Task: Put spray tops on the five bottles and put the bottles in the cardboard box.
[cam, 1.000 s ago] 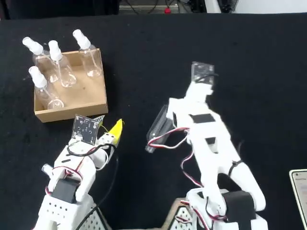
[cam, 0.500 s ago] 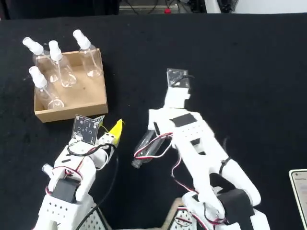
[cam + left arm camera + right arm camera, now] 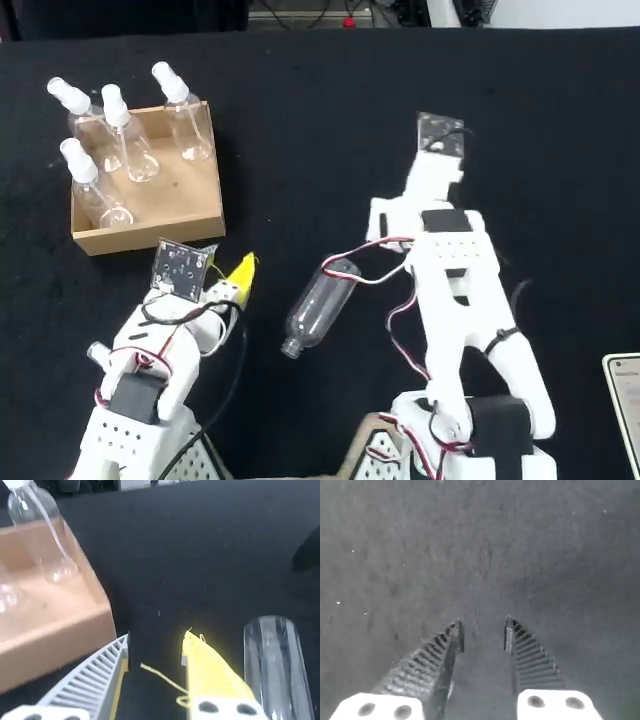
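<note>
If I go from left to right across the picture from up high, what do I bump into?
cardboard box holding four spray-topped bottles → lying bottle with no top → right arm → white flat thing at the edge

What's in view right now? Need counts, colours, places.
table: one, black, under everything
cardboard box: one, brown, far left of the table
capped bottles: four, clear with white spray tops, standing in the cardboard box
uncapped bottle: one, clear, lying on the table between the arms
flat item: one, white, right edge of the high view, cut off
left gripper: one, yellow and grey, open, near the box's front corner
right gripper: one, grey, open, over bare table
</note>
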Tool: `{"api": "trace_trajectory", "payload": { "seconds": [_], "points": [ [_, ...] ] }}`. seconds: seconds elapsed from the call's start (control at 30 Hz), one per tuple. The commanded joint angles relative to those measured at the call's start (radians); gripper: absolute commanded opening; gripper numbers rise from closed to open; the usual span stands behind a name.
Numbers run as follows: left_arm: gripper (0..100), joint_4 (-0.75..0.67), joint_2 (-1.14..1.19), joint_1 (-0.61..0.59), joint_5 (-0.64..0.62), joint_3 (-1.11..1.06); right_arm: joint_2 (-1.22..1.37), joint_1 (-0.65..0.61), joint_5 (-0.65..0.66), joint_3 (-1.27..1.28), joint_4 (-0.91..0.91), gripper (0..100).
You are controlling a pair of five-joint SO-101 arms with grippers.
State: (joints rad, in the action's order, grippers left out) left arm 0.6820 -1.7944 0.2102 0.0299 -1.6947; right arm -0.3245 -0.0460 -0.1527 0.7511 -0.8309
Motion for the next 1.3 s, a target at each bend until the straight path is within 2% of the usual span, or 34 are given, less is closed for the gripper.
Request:
{"api": "trace_trajectory", "payload": {
  "seconds": [0.0,0.17,0.23,0.4,0.63,1.0,1.17,1.27],
  "points": [
    [17,0.075,-0.005,0.044,0.020,-0.007,0.019,-0.052,0.083,-0.041,-0.005,13.1],
    [17,0.175,-0.003,0.289,0.258,-0.007,0.097,-0.106,0.209,-0.050,-0.005,13.1],
    [17,0.183,-0.003,0.326,0.296,-0.007,0.120,-0.103,0.204,-0.068,-0.005,13.1],
    [17,0.183,-0.005,0.340,0.293,-0.005,0.166,-0.104,0.206,-0.085,-0.003,13.1],
    [17,0.190,0.002,0.446,0.293,-0.001,0.231,-0.104,0.206,-0.131,-0.005,13.1],
    [17,0.242,-0.005,0.446,0.295,0.024,0.257,-0.103,0.206,-0.151,-0.012,13.1],
    [17,0.367,-0.005,0.453,0.293,0.127,0.260,-0.104,0.206,-0.153,-0.012,13.1],
    [18,0.331,-0.005,0.447,0.295,0.077,0.260,-0.104,0.206,-0.153,-0.009,13.1]
  ]
}}
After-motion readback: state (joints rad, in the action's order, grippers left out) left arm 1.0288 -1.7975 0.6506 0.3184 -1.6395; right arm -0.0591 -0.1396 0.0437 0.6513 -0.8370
